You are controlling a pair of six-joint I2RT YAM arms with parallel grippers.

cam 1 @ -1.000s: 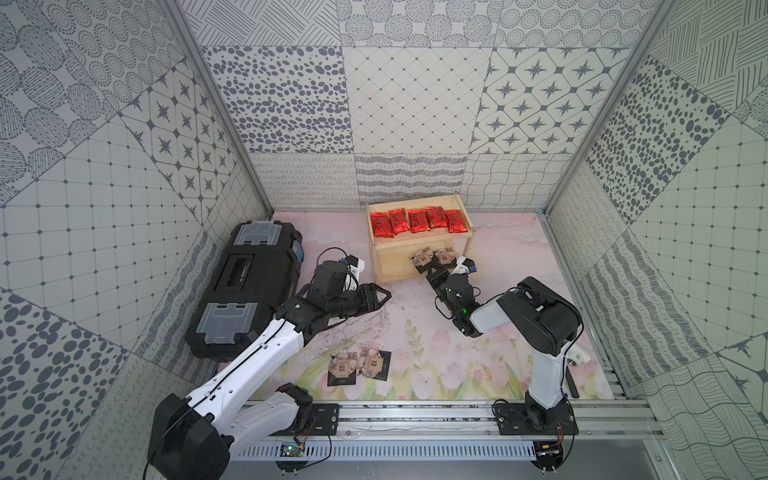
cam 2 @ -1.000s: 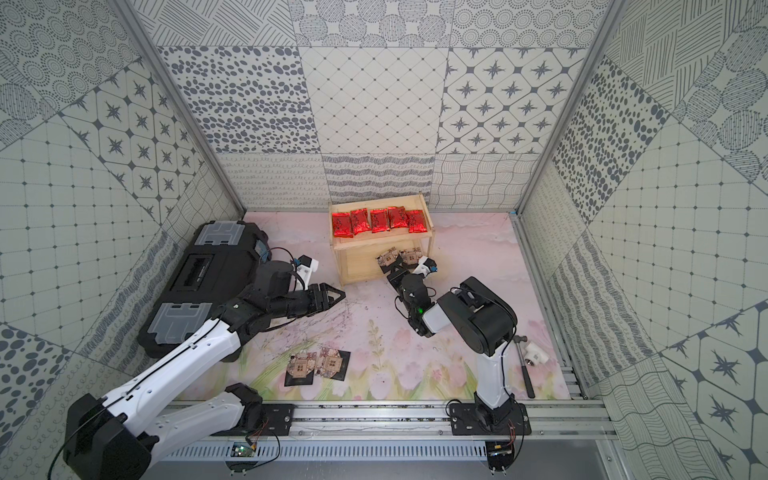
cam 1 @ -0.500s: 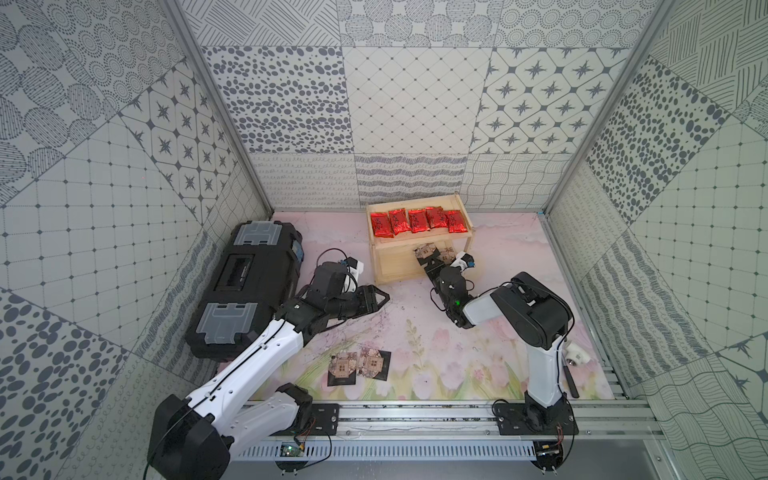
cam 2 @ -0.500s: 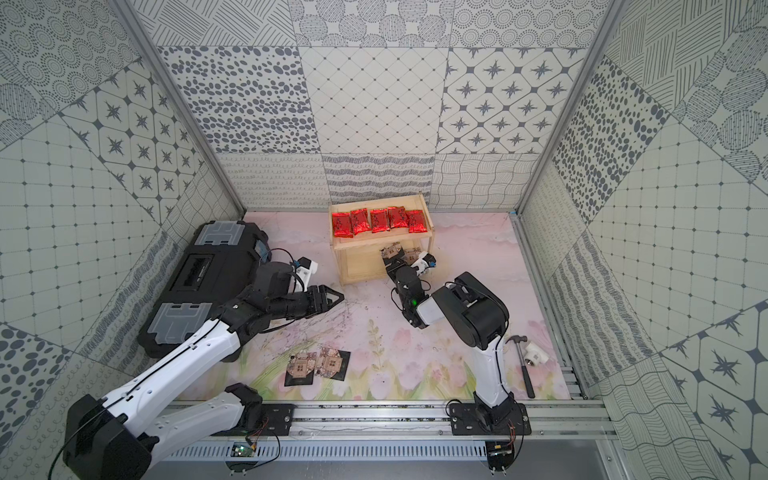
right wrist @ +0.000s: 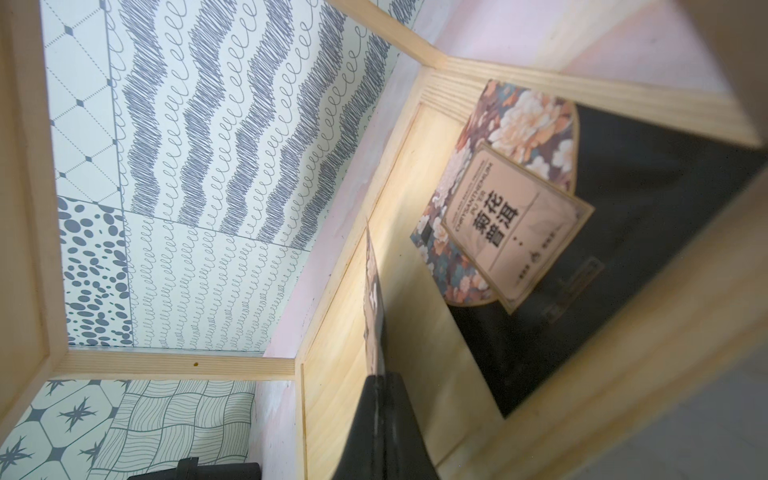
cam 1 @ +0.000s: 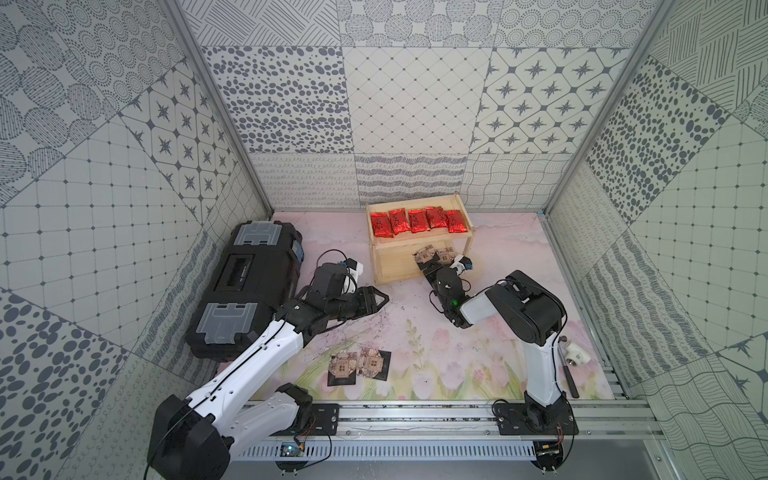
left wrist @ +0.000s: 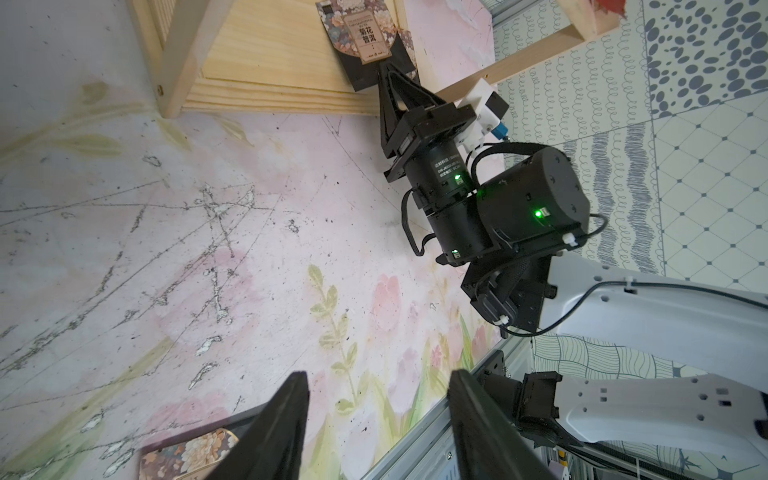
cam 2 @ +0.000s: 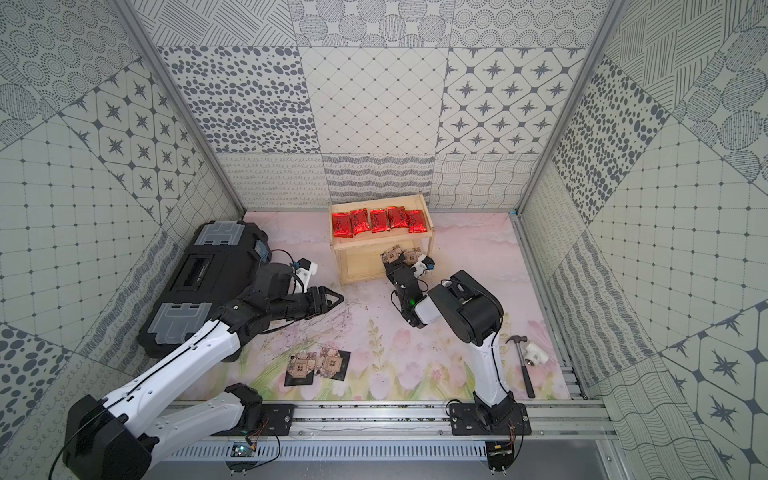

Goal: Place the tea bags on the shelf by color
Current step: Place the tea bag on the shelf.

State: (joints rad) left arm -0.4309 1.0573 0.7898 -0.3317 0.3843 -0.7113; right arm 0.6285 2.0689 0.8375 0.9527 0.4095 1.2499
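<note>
my right claw [left wrist: 381, 75] grips a black tea bag [left wrist: 365, 41], held forward, seemingly over the shelf's [left wrist: 266, 62] lower board.

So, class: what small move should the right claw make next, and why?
Probably lower and open: the right claw is shut on a black sachet inside the shelf's lower tier, beside a second sachet already lying there.
</note>
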